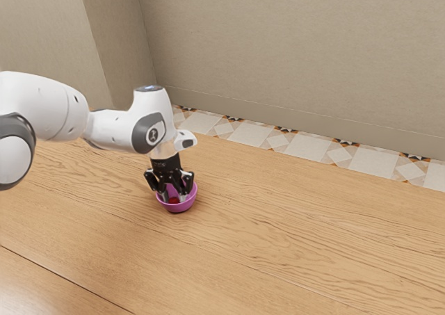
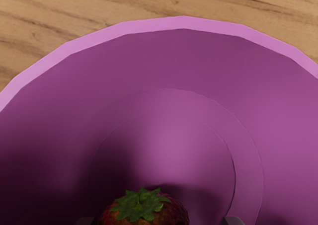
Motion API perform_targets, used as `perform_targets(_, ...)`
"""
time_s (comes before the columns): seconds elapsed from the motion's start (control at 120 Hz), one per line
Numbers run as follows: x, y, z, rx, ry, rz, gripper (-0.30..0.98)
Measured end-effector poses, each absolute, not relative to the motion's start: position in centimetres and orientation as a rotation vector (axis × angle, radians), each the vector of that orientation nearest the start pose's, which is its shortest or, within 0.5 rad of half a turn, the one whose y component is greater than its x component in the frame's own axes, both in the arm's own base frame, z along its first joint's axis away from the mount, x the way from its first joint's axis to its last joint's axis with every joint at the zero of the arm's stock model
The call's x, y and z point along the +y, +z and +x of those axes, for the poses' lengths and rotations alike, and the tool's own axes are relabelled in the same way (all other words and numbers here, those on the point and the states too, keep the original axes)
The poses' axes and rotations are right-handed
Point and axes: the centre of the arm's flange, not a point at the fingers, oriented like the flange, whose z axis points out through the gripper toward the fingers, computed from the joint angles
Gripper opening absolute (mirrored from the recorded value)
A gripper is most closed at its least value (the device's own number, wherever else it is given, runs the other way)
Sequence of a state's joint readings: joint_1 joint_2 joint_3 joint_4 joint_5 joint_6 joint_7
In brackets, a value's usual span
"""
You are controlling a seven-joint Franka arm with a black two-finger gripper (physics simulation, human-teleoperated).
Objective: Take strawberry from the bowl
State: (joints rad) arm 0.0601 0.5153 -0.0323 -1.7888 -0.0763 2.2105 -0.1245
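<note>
Fingers (image 1: 183, 197) apart, strawberry (image 2: 144, 209) between, inside bowl rim (image 2: 181, 23).

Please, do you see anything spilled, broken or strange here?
Nothing stands out. The bowl stands upright on the table, its visible rim unbroken. The strawberry lies inside, leaves attached, with the open hand reaching in around it.

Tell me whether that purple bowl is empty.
Not empty: the bowl holds one red strawberry, its green leafy cap showing inside the rim.
</note>
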Motion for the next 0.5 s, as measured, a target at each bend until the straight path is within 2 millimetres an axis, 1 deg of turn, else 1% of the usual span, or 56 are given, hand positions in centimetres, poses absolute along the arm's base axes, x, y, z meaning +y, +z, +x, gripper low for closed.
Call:
perform_targets(0.083, 1.65, 25.50, 64.58, -0.332, 0.154, -3.191, 0.31)
perform_targets(0.217, 1.69, 25.45, 64.62, -0.342, 0.150, -3.191, 0.28)
perform_targets(0.367, 2.26, 25.42, 64.60, -0.361, 0.146, -3.181, 0.13)
perform_targets(0.5, 2.32, 25.52, 64.62, -0.368, 0.139, -3.171, 0.07)
